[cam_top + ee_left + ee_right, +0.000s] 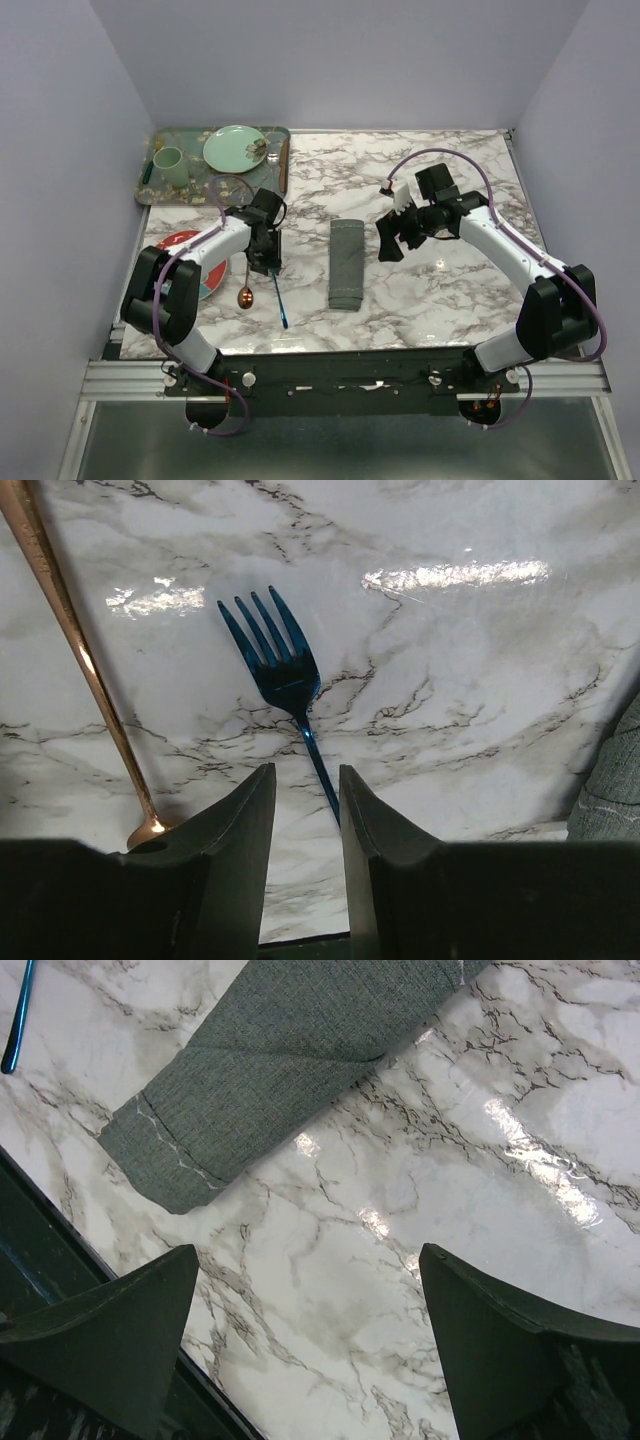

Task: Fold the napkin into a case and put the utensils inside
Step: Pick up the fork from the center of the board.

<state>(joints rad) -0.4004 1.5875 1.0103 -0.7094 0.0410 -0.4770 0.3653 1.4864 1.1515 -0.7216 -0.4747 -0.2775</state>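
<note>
Grey walls are boxing in a white marble table (440, 290). At the far left corner a patterned green tray (150, 185) is holding a pale green cup (170, 166) and a pale green plate (232, 148); something small and dark is sitting at the plate's right edge, too small to name, and I cannot tell what is in the cup. A red-rimmed plate (178, 242) is lying near the left edge, half hidden under the left arm. The case (347, 263) (290, 1050) is lying flat at mid-table as a narrow grey folded strip running near-to-far, with neither utensil in it. The blue fork (280, 302) (280, 665) is resting on the bare marble left of the case, well apart from it, and the copper spoon (245, 296) (70, 650) is lying just left of the fork, not touching it. The left gripper (268, 262) (307, 772) is sitting low over the fork, fingers a little apart and straddling the handle, with marble showing through the gap. The right gripper (397, 240) (310, 1255) is hovering beside the case's right side, fingers spread wide, gripping nothing.
</note>
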